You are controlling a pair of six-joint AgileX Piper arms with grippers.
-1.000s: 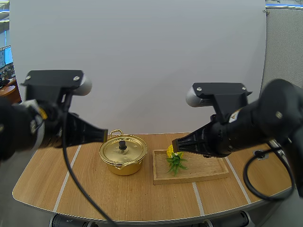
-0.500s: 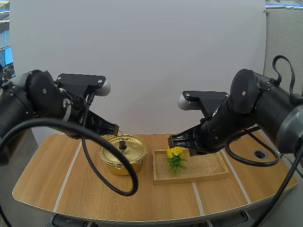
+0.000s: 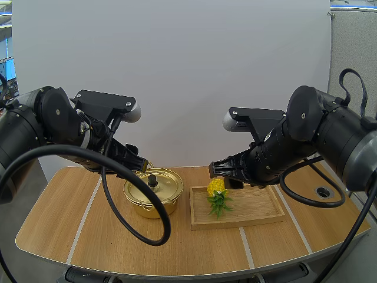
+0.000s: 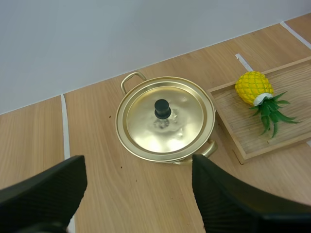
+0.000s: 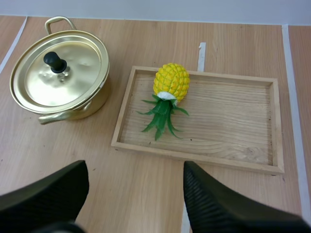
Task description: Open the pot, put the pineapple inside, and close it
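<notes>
Counter (image 3: 88, 230): light wooden top crossed by white stripes, carrying everything below.
Pot (image 4: 146, 131): round, shiny gold metal with two loop handles; stands on the counter just beside the tray, on the left arm's side.
Lid (image 5: 73, 77): gold, with a black knob (image 4: 163, 108) at its centre; seated on the pot, closing it.
Tray (image 5: 228, 121): shallow rectangular wooden tray, flat on the counter.
Pineapple (image 5: 171, 81): small yellow fruit with green leaves; lies on its side in the tray, at the end nearest the pot, leaves pointing to the near edge.
Left pincer (image 4: 138, 199): hovers high, short of the pot; black fingers apart, holding nothing.
Right pincer (image 5: 136, 201): hovers above the pineapple; fingers apart, holding nothing.
</notes>
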